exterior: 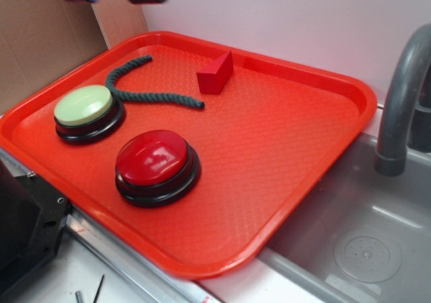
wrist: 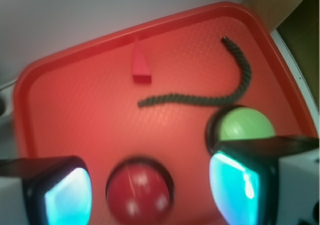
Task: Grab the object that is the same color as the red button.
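Wrist view shows the end effector (wrist: 150,190) spread wide and empty, hanging above the glossy red dome button (wrist: 139,190), so the small matte red wedge block (wrist: 141,66) near the red plastic tray's (wrist: 75,110) far edge sits untouched.

On the tray (exterior: 323,148): wedge block (exterior: 215,73) upper centre; rope (exterior: 145,91) left of it (apart); two buttons (exterior: 157,166) lower left.

red wedge (exterior: 215,73), red button (exterior: 155,163), tray (exterior: 296,155)
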Available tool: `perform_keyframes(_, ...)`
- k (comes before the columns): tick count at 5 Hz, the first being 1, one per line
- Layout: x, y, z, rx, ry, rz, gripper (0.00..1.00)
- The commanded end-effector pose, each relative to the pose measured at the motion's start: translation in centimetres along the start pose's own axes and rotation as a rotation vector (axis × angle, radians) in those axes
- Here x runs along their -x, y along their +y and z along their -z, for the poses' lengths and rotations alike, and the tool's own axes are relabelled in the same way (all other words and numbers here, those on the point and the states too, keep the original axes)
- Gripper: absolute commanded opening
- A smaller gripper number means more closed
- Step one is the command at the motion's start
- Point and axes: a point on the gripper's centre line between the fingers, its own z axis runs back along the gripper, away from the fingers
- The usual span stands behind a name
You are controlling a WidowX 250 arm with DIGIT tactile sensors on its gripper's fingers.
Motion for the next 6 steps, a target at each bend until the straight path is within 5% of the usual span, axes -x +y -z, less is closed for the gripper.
perform_keyframes(1,-5.7,0.1,4.7,-0.044,-0.073,-0.142,1.0)
perform_keyframes(5,-8.0,0.0,13.9,-0.106,0.026,-0.206,1.0)
perform_keyframes(6,-7.9,0.5,14.1,-0.076,0.042,-0.231,0.0)
